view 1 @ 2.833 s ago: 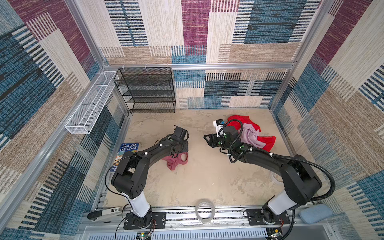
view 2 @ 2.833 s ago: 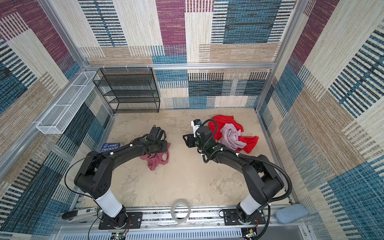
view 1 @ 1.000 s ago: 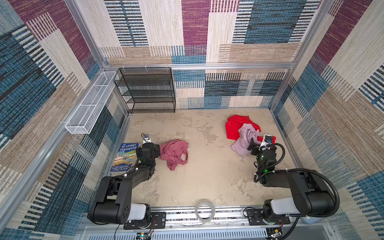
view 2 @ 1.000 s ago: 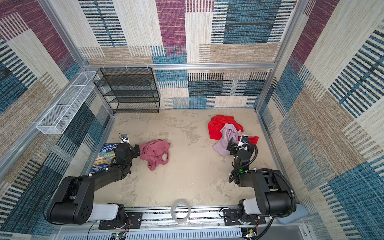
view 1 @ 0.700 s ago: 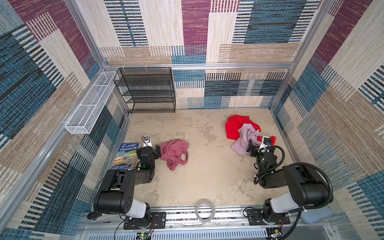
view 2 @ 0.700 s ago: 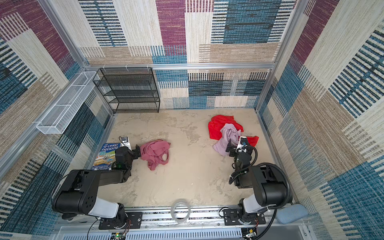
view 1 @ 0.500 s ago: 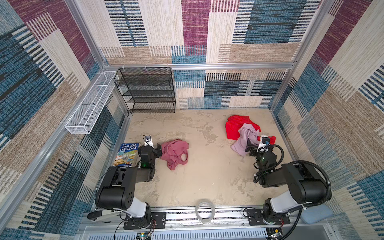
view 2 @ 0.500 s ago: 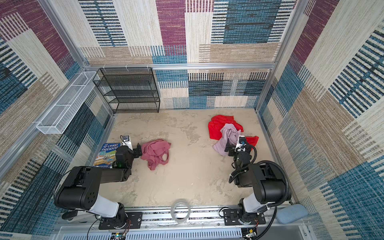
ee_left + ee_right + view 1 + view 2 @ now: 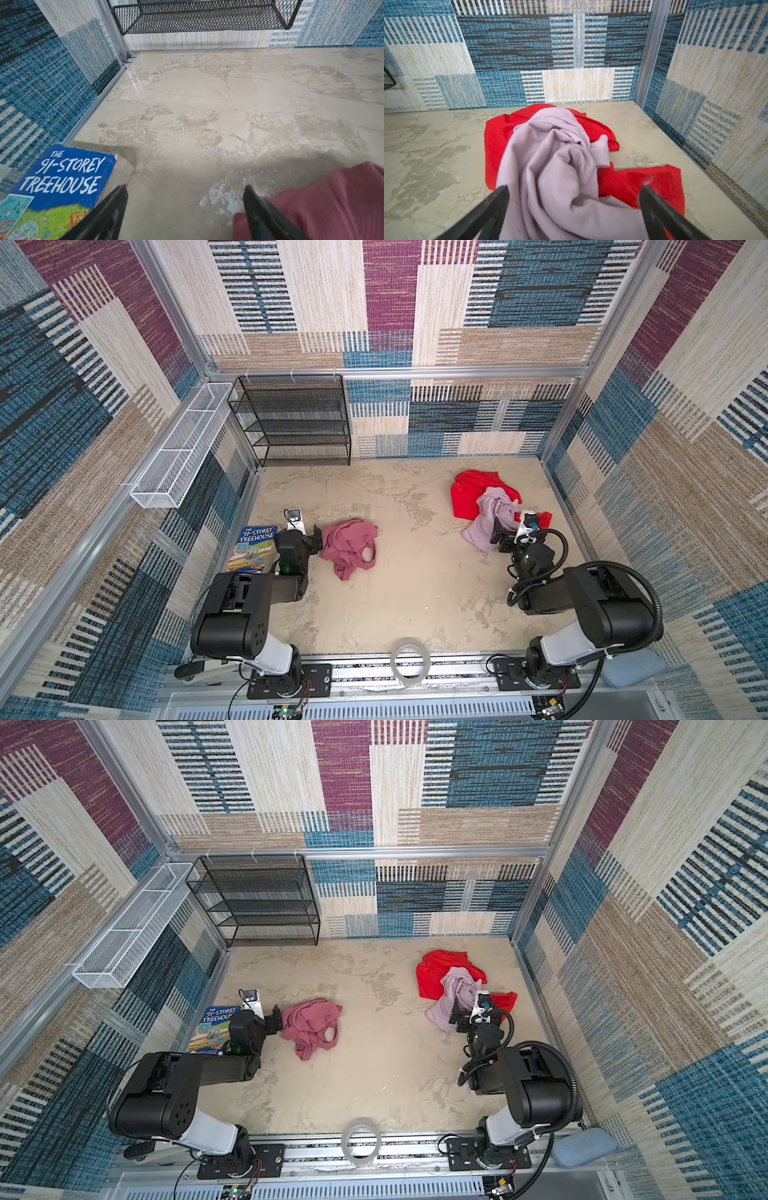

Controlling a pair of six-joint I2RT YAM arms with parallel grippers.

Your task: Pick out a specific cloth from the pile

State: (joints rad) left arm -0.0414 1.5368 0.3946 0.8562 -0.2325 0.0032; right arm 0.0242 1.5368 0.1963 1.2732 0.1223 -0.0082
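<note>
- Now the cloth (image 9: 349, 545) lies left of centre on the bench (image 9: 415, 593), well apart from the pile (image 9: 478, 497) at upper right.
- Spread and empty, the left tool (image 9: 316, 538) sits just beside its left edge (the nearer arm).
- The right tool (image 9: 500, 536), also spread, hangs at the pile's lower edge.

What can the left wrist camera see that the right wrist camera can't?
Only left wrist: the book and the pink cloth.
Only right wrist: the red cloth with the lilac cloth on top.
Both: floor, patterned wall, and an open gripper each: left gripper, right gripper.
</note>
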